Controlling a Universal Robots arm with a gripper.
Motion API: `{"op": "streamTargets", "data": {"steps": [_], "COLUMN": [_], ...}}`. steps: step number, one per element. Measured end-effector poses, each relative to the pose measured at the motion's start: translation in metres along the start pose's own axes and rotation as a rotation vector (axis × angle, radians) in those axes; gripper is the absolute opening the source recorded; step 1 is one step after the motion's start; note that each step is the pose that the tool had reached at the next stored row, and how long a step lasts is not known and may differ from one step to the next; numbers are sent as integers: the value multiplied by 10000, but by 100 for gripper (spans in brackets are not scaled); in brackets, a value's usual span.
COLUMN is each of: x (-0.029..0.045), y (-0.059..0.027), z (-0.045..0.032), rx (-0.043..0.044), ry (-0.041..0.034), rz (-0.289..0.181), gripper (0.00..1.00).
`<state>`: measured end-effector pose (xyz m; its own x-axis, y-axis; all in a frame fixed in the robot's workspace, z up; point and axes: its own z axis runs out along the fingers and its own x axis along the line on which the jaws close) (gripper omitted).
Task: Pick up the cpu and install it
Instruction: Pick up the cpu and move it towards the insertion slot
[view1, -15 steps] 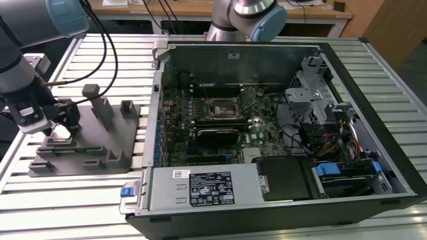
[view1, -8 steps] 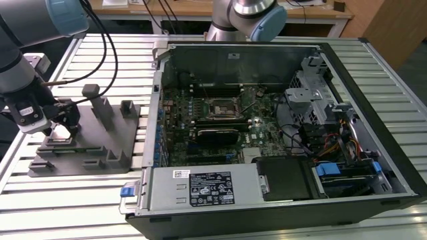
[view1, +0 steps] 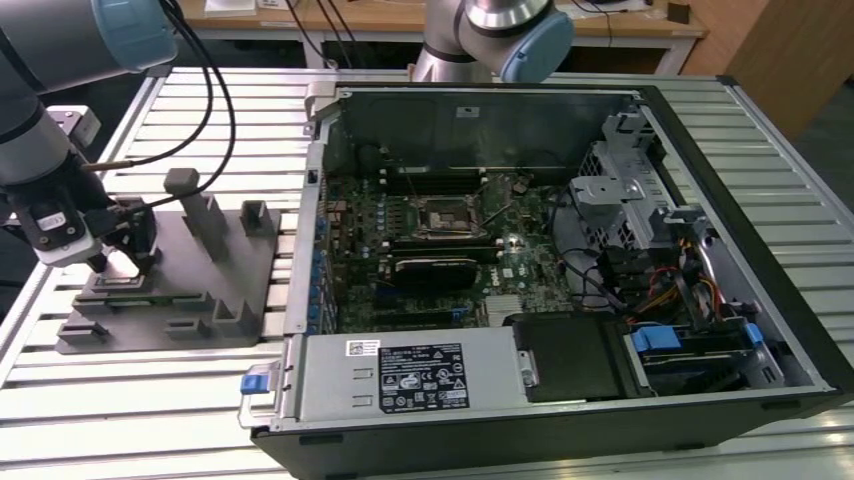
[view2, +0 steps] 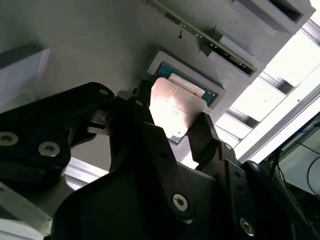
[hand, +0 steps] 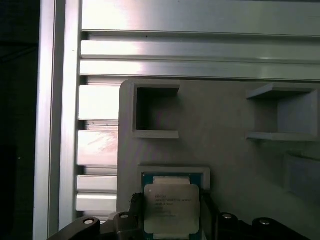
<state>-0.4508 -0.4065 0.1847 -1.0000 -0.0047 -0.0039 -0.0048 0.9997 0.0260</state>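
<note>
Even overhead light in the exterior view, computer case (view1: 481, 130) interior shadowed; hard glare off cpu (view2: 172, 107) lid in the second wrist view (table slats (view2: 260, 100) blown white), softer sheen in the first wrist view.

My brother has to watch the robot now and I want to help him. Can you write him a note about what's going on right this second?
Gripper: down at the cpu, over the grey fixture at the exterior view's left. Whether it has closed on the cpu cannot be told.
Cpu: lying flat in its square recess in the fixture in both wrist views, with no sign that it has been lifted.
Done: the gripper is lined up on the cpu.
Left: the cpu is not yet picked up, and it is not yet in the socket inside the open computer case.
</note>
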Motion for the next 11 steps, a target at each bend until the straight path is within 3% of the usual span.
{"op": "streamTargets", "data": {"steps": [2, 11], "x": [0, 0], "y": [0, 3], "z": [0, -99], "rx": [17, 88], "ry": [-2, -2], "rz": [0, 0], "gripper": [54, 54]}}
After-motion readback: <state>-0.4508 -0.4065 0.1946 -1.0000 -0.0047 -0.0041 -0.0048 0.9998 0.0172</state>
